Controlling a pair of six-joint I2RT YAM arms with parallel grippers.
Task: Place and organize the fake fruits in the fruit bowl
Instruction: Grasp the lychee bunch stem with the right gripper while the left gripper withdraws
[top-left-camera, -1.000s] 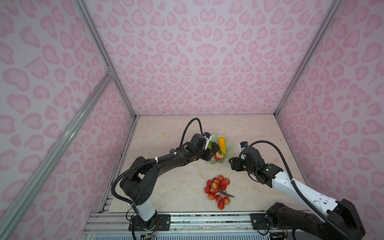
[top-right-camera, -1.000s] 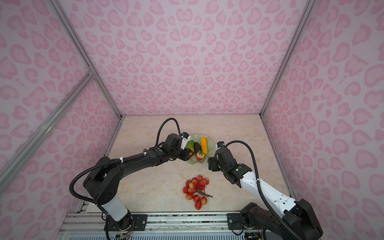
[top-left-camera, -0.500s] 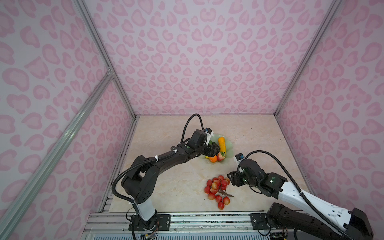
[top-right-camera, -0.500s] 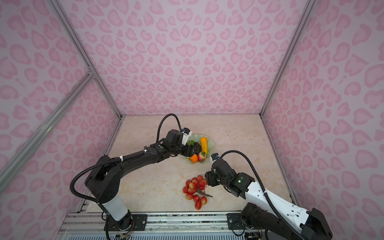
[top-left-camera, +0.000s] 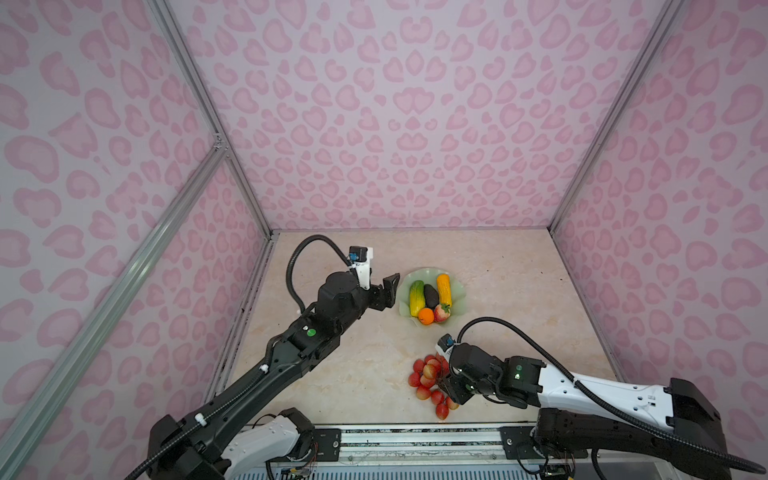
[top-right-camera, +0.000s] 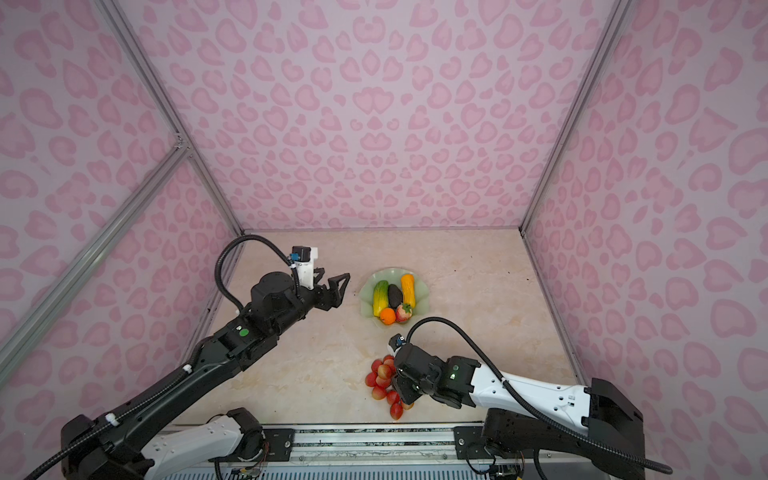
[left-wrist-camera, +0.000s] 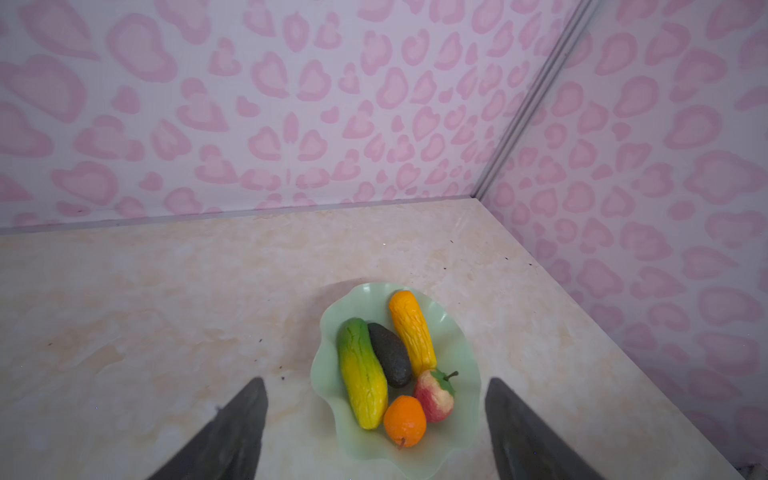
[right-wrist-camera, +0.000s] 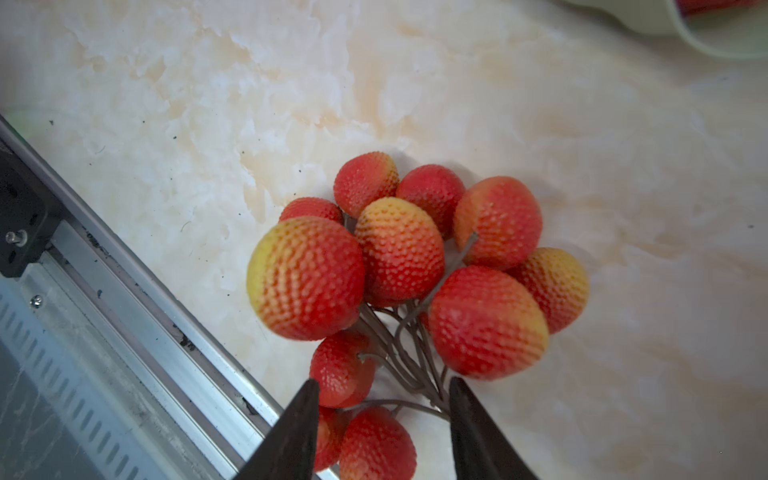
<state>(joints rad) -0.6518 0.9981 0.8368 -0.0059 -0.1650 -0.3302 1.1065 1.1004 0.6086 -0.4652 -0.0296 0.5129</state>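
While left jaws (left-wrist-camera: 376, 428) stand wide, empty, just short of fruit bowl (left-wrist-camera: 465, 353), right jaws (right-wrist-camera: 380, 432) half-open, straddling berry bunch (right-wrist-camera: 399, 266) stem on desk (right-wrist-camera: 582, 166); grip unconfirmed.

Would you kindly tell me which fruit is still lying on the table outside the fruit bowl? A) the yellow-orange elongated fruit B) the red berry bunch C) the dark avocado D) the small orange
B: the red berry bunch lies on the table near the front rail, with the right pincer straddling its stem, while the other fruits sit in the fruit bowl.
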